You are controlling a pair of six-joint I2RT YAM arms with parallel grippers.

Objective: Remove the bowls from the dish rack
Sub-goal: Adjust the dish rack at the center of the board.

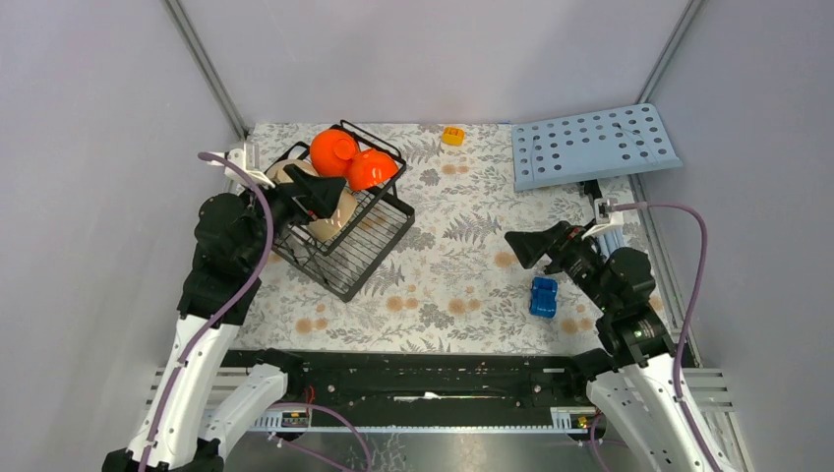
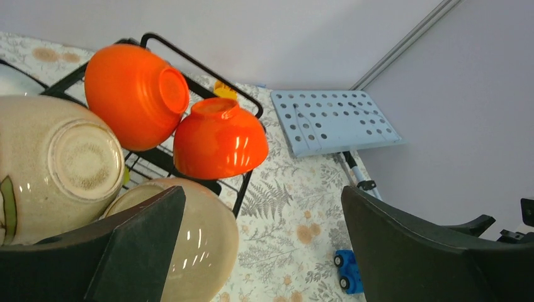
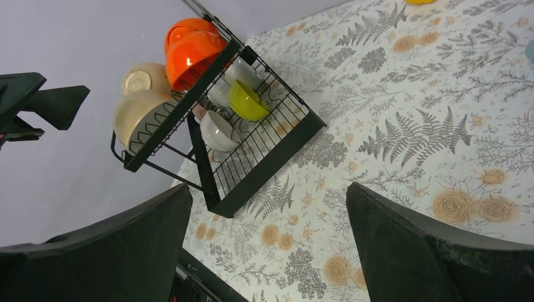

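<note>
- My right pincer (image 1: 521,246) hangs over the table's right side, jaws wide apart and empty.
- My left pincer (image 1: 320,195) hangs over the dish rack (image 1: 346,258), jaws wide apart, just beside a cream bowl (image 2: 60,167).
- The rack stands far left, its long axis slanted, with the flat base nearer and the raised basket farther.
- Only my right wrist view clearly shows a yellow-green bowl (image 3: 247,100) on the tines, tipped sideways.
- Farthest, two orange bowls (image 2: 135,94) lie foot-up.
</note>
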